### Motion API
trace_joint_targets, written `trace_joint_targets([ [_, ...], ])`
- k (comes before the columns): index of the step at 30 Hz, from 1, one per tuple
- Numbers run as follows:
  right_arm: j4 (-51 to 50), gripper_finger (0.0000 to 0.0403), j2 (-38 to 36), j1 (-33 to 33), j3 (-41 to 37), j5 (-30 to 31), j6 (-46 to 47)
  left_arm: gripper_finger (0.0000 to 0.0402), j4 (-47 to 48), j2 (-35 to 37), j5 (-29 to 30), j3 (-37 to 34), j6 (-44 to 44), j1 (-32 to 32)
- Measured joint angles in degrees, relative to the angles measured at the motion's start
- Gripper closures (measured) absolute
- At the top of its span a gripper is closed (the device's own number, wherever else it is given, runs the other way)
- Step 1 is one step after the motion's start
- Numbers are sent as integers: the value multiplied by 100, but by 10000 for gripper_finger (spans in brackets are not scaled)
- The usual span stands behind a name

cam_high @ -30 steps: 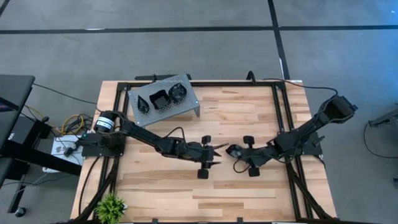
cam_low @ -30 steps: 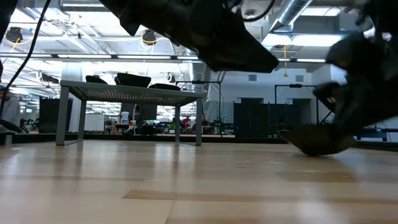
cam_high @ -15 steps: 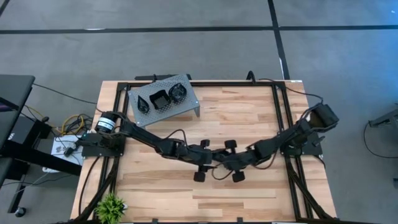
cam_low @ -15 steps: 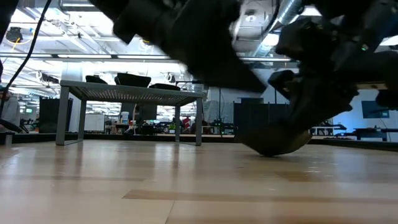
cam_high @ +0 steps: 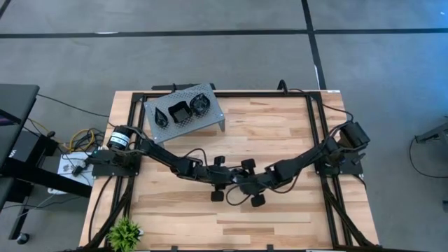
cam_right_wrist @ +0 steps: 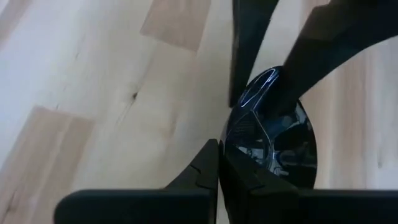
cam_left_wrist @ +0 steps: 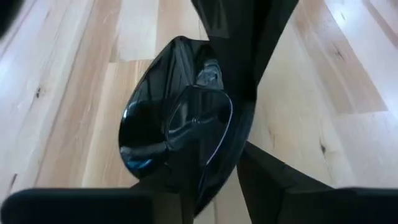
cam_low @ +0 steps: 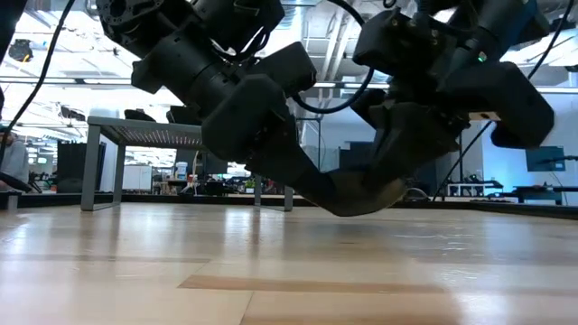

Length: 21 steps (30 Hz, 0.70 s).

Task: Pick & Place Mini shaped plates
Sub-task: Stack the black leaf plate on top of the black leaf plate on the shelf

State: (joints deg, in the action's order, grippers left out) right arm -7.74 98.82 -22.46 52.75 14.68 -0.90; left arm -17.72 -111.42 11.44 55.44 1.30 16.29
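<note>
A glossy black teardrop-shaped plate [cam_left_wrist: 177, 124] is seen between the two hands near the middle of the wooden bench [cam_high: 280, 126], raised just clear of the surface. Its finish is mirror-like, with pale reflections on the inner face, and one end narrows to a point.

The right hand [cam_right_wrist: 219, 163] is shut on the plate's rim, its two fingers pressed together over the edge. The left hand [cam_left_wrist: 214, 180] is placed at the opposite side of the same plate, with its fingers to either side of the rim; whether they are clamped on it cannot be told.

In the high view the plate itself is hidden under the meeting hands [cam_high: 238, 183]; three more black plates [cam_high: 178, 112] rest on top of the grey perforated stand [cam_high: 210, 119] at the far left of the bench, well apart from the hands. In the low view the held plate [cam_low: 361, 194] is seen from the side as a shallow dark curve hanging above the bench, and the stand [cam_low: 190, 135] is seen as a small table behind. The plate's shape and gloss are shown only by the wrist views.
</note>
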Motion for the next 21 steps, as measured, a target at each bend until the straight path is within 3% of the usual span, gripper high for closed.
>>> trace_joint_targets([
  [10, -26, 383, -43, 242, 14, -221, -105, 389, 5, -2, -15, -2, -111, 61],
  [21, -41, 304, -43, 372, 195, -333, -416, 394, -34, -2, -2, 0, 498, 363],
])
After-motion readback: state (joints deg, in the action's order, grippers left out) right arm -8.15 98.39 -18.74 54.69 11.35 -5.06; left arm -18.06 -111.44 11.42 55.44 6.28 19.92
